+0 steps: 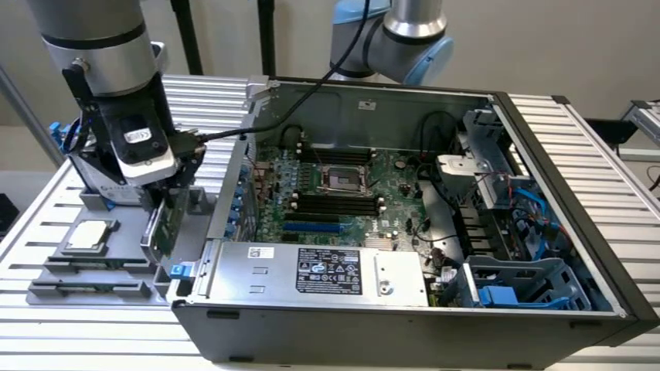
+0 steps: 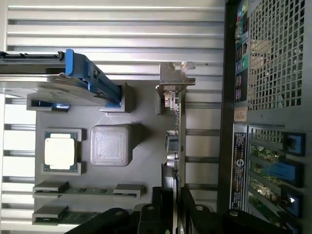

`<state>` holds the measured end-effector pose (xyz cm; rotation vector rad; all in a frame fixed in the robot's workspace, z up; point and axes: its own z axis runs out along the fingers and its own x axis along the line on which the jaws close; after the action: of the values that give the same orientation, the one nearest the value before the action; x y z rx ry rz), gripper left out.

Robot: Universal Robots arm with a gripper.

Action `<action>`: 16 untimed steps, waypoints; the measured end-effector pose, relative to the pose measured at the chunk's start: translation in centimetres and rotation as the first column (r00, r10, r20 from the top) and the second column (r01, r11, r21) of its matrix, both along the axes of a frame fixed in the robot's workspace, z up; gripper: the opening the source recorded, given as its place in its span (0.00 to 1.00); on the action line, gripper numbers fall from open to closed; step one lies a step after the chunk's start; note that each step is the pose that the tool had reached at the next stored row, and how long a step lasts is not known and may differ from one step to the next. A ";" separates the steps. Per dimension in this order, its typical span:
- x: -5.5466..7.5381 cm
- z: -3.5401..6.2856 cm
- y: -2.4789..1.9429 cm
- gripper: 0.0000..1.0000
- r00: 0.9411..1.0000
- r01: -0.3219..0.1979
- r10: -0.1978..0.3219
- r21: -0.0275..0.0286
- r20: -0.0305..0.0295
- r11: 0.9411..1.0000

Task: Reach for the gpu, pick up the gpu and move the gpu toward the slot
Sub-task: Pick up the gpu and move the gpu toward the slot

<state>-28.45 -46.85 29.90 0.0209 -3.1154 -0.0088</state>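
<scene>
The gpu (image 2: 178, 141) is a thin green card seen edge-on, with its silver bracket (image 2: 174, 82) at the far end. It stands upright on the grey fixture tray (image 2: 146, 105), close to the outer wall of the computer case. My gripper (image 2: 172, 214) straddles the card's near end with one finger on each face, shut on it. In the exterior view the gripper (image 1: 165, 193) hangs over the gpu (image 1: 158, 226) at the exterior view's left of the open case. The blue expansion slot (image 1: 309, 228) lies on the motherboard inside the case.
The tray also carries a square silver processor chip (image 1: 88, 236), two memory sticks (image 1: 88, 267) and a hard drive with blue rails (image 2: 73, 83). The case wall (image 1: 222, 193) rises right beside the card. A silver power supply (image 1: 320, 270) fills the case's front.
</scene>
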 end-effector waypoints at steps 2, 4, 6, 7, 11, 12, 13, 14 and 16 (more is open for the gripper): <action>0.2 0.95 0.00 0.26 1.000 0.000 0.000 0.000 0.000 1.000; 0.3 1.86 0.00 0.26 1.000 0.000 0.000 0.000 -0.001 1.000; 0.5 2.76 0.00 0.26 1.000 0.000 0.000 0.000 -0.001 1.000; 0.6 3.20 0.00 0.26 1.000 0.000 0.000 0.000 -0.001 1.000; 0.9 5.03 0.00 0.26 1.000 0.000 0.000 0.000 -0.001 1.000; 1.0 5.48 0.00 0.26 1.000 0.000 0.000 0.000 -0.001 1.000; 1.1 5.92 0.00 0.26 1.000 0.000 0.000 0.000 -0.001 1.000; 1.2 6.39 0.00 0.26 1.000 0.000 0.000 0.000 -0.001 1.000; 1.5 7.29 0.00 0.26 1.000 0.000 0.000 0.000 -0.001 1.000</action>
<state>-26.96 -46.85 37.19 0.0208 -3.1144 -0.0087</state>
